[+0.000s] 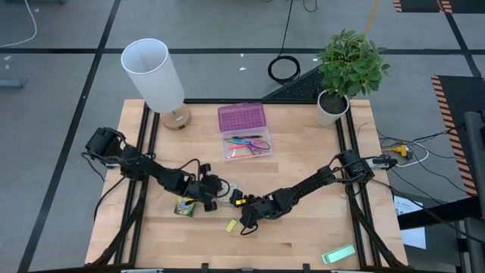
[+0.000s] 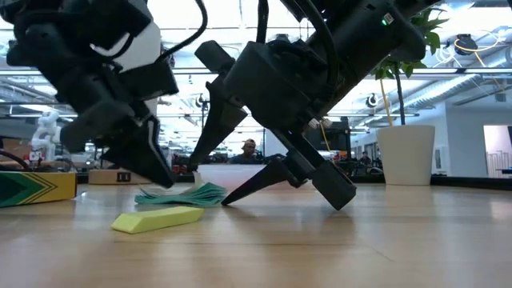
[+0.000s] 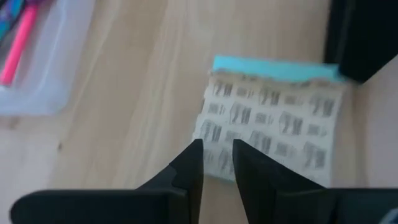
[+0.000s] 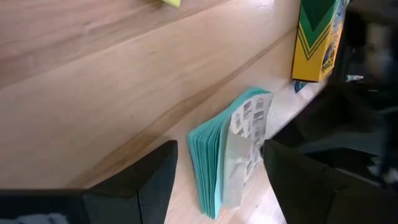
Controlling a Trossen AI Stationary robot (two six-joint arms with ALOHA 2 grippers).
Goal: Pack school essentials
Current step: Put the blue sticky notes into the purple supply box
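The small teal-edged packet (image 1: 232,187) lies flat on the wooden table, printed face up (image 3: 273,118). My left gripper (image 3: 217,162) comes down on its near edge with only a narrow gap between the fingers. My right gripper (image 4: 217,155) is open, one finger on either side of the packet (image 4: 230,149) and apart from it. The yellow-green crayon box (image 1: 184,205) lies left of the packet. The tiny yellow block (image 2: 158,218) lies nearer the table's front edge. Scissors and pencils lie in the open pencil case (image 1: 242,135). My left gripper sets its nearly shut fingertips (image 3: 194,155) on the packet's printed top face, close to one edge (image 3: 214,163). The fingers slant down from the table's left. The packet lies on the table beneath them. Whether an edge is pinched between them I cannot tell.
A white lamp (image 1: 155,76) stands at the far left and a potted plant (image 1: 348,68) at the far right. A pale green flat block (image 1: 337,254) lies by the front right edge. The pencil case's purple lid (image 1: 242,117) is folded back.
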